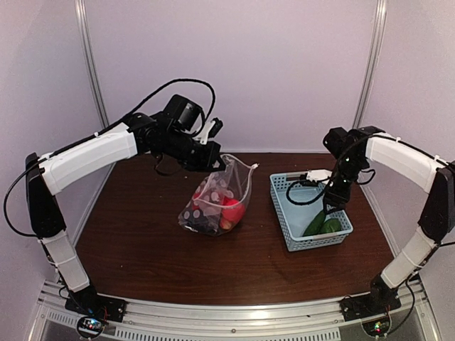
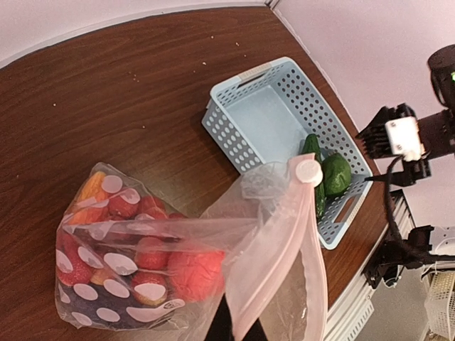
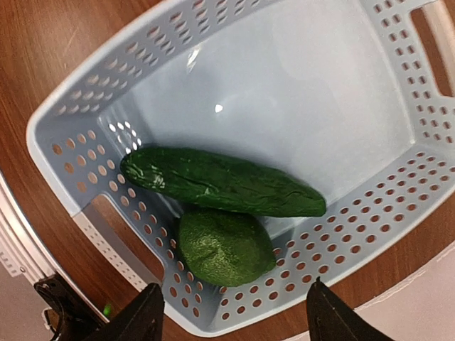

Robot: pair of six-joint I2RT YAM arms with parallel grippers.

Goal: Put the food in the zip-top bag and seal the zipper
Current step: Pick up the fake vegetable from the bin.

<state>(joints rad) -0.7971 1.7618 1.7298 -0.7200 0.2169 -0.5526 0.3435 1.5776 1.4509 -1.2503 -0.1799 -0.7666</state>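
Pale walls [image 1: 284,64] ring a dark tabletop [image 1: 135,234]. The left gripper [image 1: 213,162] is pinched tight on the floppy, slippery-looking zip-top bag [image 1: 213,202] by its stiffer zipper [image 2: 281,234] edge, mid-tabletop, with red food [image 2: 192,273] sagging inside. The right gripper [image 3: 234,321] hangs wide and empty over a likely light, hard cucumber [image 3: 220,182] in the basket [image 3: 341,106] by the right edge; its middle looks best to grab.

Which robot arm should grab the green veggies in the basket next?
Right. The right gripper hovers open just above the cucumber in the basket, while the left gripper is shut on the zip-top bag, holding its mouth up.
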